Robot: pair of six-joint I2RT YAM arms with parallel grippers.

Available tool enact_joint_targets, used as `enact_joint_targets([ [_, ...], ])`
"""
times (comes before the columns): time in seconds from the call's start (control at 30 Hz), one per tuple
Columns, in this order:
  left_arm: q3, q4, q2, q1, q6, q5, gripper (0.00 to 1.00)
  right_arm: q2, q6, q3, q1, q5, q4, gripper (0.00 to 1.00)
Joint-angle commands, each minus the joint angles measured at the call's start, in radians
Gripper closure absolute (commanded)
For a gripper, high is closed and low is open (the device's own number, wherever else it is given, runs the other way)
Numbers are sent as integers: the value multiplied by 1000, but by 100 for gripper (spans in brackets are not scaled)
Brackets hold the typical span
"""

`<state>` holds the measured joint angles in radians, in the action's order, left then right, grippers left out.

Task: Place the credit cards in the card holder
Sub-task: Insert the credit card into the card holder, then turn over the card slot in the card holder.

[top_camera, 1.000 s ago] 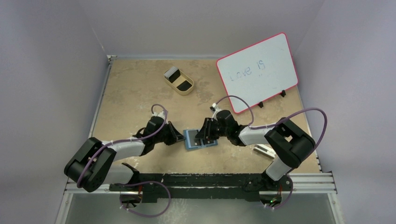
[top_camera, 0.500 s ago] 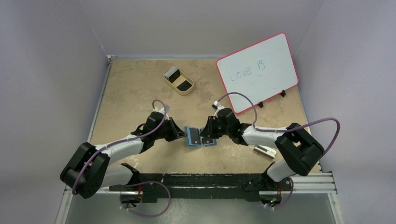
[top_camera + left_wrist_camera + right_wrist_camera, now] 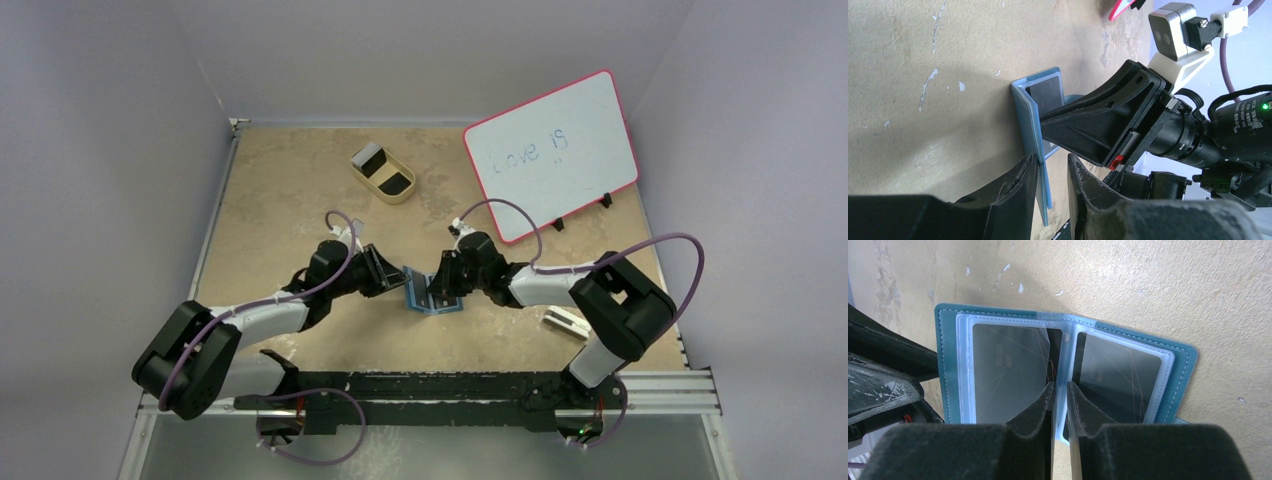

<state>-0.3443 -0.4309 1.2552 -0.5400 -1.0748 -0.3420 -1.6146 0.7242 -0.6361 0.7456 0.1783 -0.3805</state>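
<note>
Pale lilac walls close in a tan, scuffed bench (image 3: pixel 300 190), with a red-edged whiteboard (image 3: pixel 555 150) propped at the far right. An oval tan tray (image 3: pixel 383 172) sits at the far middle with something grey and something black in it. Near the front centre, between my two arms, the card holder (image 3: pixel 424 294) is open on the bench, its left cover standing up off the surface. My left jaws are spread a little and straddle the edge of that raised teal cover. The flap stands between them with a thin gap on one side, so they are not clamping it. My right jaws reach in from the other side, almost pressed together, pinching a clear plastic leaf at the spine of the card holder. Two dark grey credit cards (image 3: pixel 1008 367) sit inside the clear sleeves, one on each side of the pinched leaf. A small white block (image 3: pixel 565 320) lies on the bench beside my right arm, well apart from the card holder.
</note>
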Motion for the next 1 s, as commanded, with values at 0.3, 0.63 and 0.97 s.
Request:
enact_joint_targets([
  [0.3,-26,-90,68,-17,30,-11,80,-13,-7,3,0,2,-22,84],
  [0.63,-44,-70,38,-21,40,-34,100,10,-3,-6,1,1,-23,73],
  [0.97,-149,250,-43,-23,134,28,100,173,7,-25,8,-10,46,44],
])
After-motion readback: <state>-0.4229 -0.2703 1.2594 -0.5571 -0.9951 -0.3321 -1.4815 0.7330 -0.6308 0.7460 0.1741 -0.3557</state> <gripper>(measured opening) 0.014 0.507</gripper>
